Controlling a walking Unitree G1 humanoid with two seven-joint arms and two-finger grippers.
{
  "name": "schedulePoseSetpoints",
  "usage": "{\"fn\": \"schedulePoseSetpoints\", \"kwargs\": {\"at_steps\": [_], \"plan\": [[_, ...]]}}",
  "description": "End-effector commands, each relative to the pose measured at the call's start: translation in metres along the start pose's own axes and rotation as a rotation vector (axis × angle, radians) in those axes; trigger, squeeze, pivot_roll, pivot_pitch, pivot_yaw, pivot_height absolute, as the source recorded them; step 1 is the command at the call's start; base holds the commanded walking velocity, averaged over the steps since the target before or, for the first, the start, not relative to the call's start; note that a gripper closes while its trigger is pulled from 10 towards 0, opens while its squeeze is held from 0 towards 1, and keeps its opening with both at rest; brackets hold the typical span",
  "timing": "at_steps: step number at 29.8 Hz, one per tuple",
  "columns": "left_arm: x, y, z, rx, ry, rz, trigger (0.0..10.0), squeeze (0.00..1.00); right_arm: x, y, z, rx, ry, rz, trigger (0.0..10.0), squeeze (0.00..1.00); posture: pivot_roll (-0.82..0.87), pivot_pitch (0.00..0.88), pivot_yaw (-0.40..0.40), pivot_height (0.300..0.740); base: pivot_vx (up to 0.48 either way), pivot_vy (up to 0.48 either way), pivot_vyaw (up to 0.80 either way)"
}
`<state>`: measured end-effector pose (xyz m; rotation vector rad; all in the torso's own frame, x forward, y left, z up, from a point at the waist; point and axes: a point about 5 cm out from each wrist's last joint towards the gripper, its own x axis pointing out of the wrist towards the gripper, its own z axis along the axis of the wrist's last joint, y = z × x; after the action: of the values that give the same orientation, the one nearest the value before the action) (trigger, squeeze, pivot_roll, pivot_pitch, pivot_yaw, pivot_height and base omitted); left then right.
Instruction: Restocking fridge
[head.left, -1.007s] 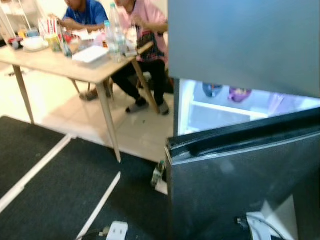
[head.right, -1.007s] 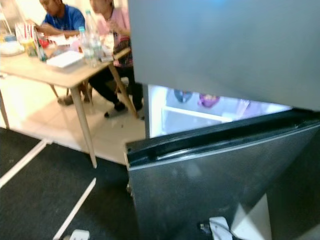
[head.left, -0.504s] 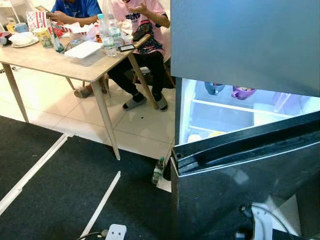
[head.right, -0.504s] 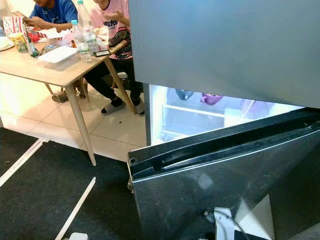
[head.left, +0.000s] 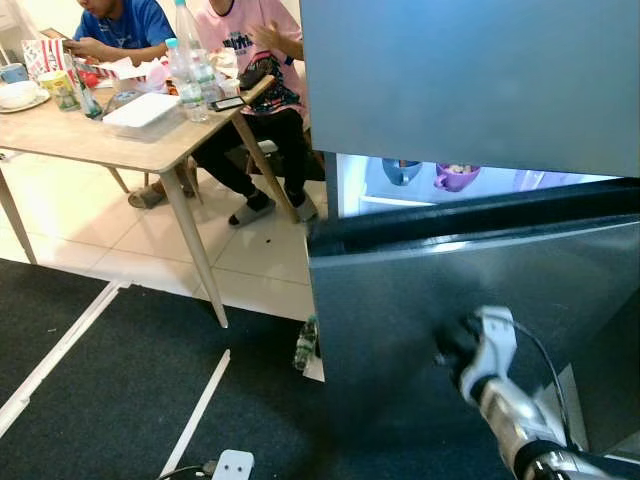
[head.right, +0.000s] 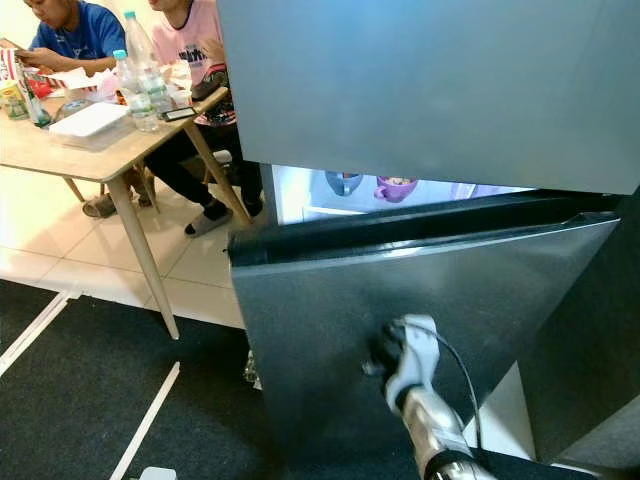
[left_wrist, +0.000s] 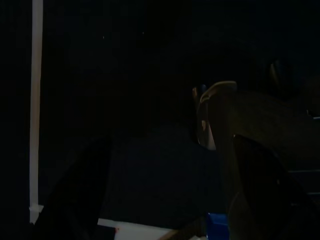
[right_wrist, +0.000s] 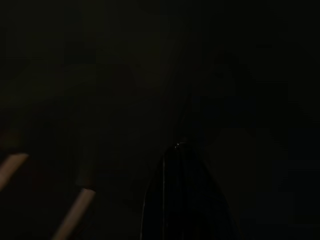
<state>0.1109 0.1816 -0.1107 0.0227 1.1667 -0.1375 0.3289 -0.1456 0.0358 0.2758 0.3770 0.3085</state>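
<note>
- Fridge, a tall dark grey metal cabinet, stands ahead on the right, its closed upper door above and its lower door swung partly open toward the camera.
- Behind the lower door's top edge the lit white interior shows through a narrow gap.
- On a shelf inside sit a blue bowl and a purple bowl, side by side and close together.
- Right pincer, at the end of the silver right arm, is against the outer face of the lower door, low on the panel; whether its black fingers are apart or together cannot be told, as they merge with the dark steel.
- Right wrist view is nearly black; nothing sure can be made out.
- Left wrist view is very dark: two dim black fingers stand apart over a dark floor with a white stripe.
- A small bottle stands on the floor just beside the fridge's lower left corner.
- A black mat with white stripes covers the floor on the left; pale tiles lie beyond it.
- A light wooden table stands well apart on the left, carrying clear plastic bottles, a white tray and cups.
- Two people sit behind it, one in a blue shirt, one in a pink shirt.
</note>
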Motion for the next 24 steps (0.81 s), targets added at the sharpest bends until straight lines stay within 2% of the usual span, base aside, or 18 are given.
{"fn": "schedulePoseSetpoints", "kwargs": {"at_steps": [1, 5, 6, 9, 10, 12, 14, 15, 16, 19, 22, 23, 24], "plan": [[-0.002, 0.000, -0.012, 0.012, 0.049, -0.009, 10.0, 0.00, 0.009, 0.012, 0.023, -0.013, -0.099, 0.040, 10.0, 0.00, -0.01, 0.001, 0.039, 0.740, 0.000, 0.000, 0.00], [-0.002, -0.001, -0.012, 0.004, 0.046, -0.008, 10.0, 0.00, 0.010, 0.018, 0.019, -0.013, -0.099, 0.053, 10.0, 0.00, 0.00, 0.002, 0.038, 0.740, 0.000, 0.000, 0.00], [-0.002, -0.001, -0.013, 0.004, 0.046, -0.008, 10.0, 0.00, 0.007, 0.014, 0.009, -0.021, -0.062, 0.036, 10.0, 0.00, -0.01, 0.003, 0.038, 0.740, 0.000, 0.000, 0.00], [-0.002, -0.001, -0.015, 0.005, 0.055, -0.009, 10.0, 0.00, -0.019, -0.010, -0.044, -0.072, 0.142, -0.077, 10.0, 0.00, -0.01, 0.005, 0.037, 0.740, 0.000, 0.000, 0.00], [-0.002, -0.001, -0.015, 0.005, 0.055, -0.009, 10.0, 0.00, -0.019, -0.010, -0.044, -0.072, 0.142, -0.077, 10.0, 0.00, -0.01, 0.005, 0.037, 0.740, 0.000, 0.000, 0.00], [-0.002, -0.001, -0.015, 0.005, 0.056, -0.011, 10.0, 0.00, -0.034, -0.022, -0.065, -0.063, 0.218, -0.123, 10.0, 0.00, -0.02, 0.005, 0.037, 0.740, 0.000, 0.000, 0.00], [-0.002, -0.002, -0.015, 0.007, 0.057, -0.012, 10.0, 0.00, -0.057, -0.038, -0.092, -0.054, 0.326, -0.198, 10.0, 0.00, -0.02, 0.005, 0.037, 0.740, 0.000, 0.000, 0.00], [-0.002, -0.002, -0.015, 0.007, 0.057, -0.012, 10.0, 0.00, -0.057, -0.038, -0.092, -0.054, 0.326, -0.198, 10.0, 0.00, -0.02, 0.005, 0.037, 0.740, 0.000, 0.000, 0.00], [-0.002, -0.002, -0.015, 0.007, 0.057, -0.012, 10.0, 0.00, -0.064, -0.042, -0.099, -0.053, 0.355, -0.219, 10.0, 0.00, -0.02, 0.005, 0.037, 0.740, 0.000, 0.000, 0.00], [-0.001, -0.004, -0.013, 0.007, 0.049, -0.017, 10.0, 0.00, -0.110, -0.064, -0.139, -0.038, 0.530, -0.342, 10.0, 0.00, -0.02, 0.002, 0.032, 0.740, 0.000, 0.000, 0.00], [-0.001, -0.005, -0.013, 0.012, 0.048, -0.022, 10.0, 0.00, -0.144, -0.072, -0.166, -0.035, 0.658, -0.407, 10.0, 0.00, -0.02, 0.002, 0.034, 0.740, 0.000, 0.000, 0.27], [-0.001, -0.005, -0.013, 0.012, 0.048, -0.022, 10.0, 0.00, -0.144, -0.072, -0.166, -0.035, 0.658, -0.407, 10.0, 0.00, -0.02, 0.002, 0.034, 0.740, 0.000, 0.000, 0.80], [-0.001, -0.005, -0.014, 0.013, 0.050, -0.024, 10.0, 0.00, -0.151, -0.072, -0.172, -0.039, 0.690, -0.417, 10.0, 0.00, -0.02, 0.002, 0.034, 0.740, 0.000, 0.000, 0.80]]}}
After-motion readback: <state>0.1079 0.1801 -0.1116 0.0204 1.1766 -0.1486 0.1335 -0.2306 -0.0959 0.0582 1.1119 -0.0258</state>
